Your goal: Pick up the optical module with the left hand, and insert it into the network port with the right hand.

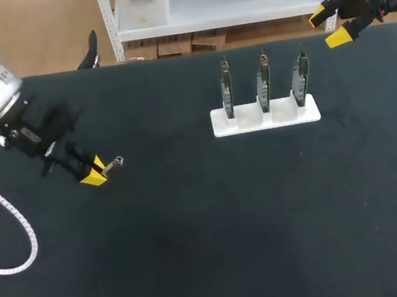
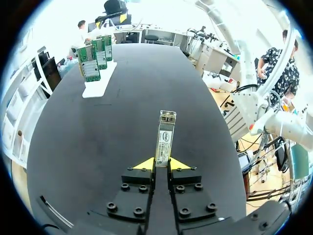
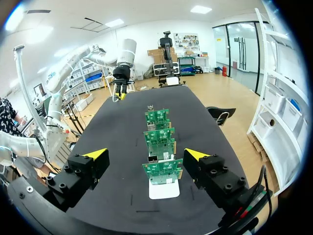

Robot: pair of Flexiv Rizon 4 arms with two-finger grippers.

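Head view alone takes in both arms at once: the left gripper (image 1: 98, 173) is seen over the left part of the matte black table (image 1: 212, 249), and the right gripper (image 1: 332, 27) is held at the far right edge, well apart from it. The left gripper's yellow-tipped fingers are closed narrowly on the optical module (image 1: 115, 162), a slim bar that juts out beyond the tips.

Its detail is given only by the left wrist view: a rectangular silvery metal housing, a white label along its upper face whose print is too small to be made out, and a boxy end pointed away from the fingers. The module is clamped from two sides.

The right gripper's fingers are spread wide, and nothing is touched by them. In the right wrist view the white stand (image 1: 265, 116) is seen ahead of them. Three green circuit boards (image 1: 263, 81) are set upright in a row in it. A small silvery port cage (image 3: 152, 158) at the nearest board's edge is shown by that view. A white spiral cable wrap (image 1: 3, 218) is hung from the left arm.
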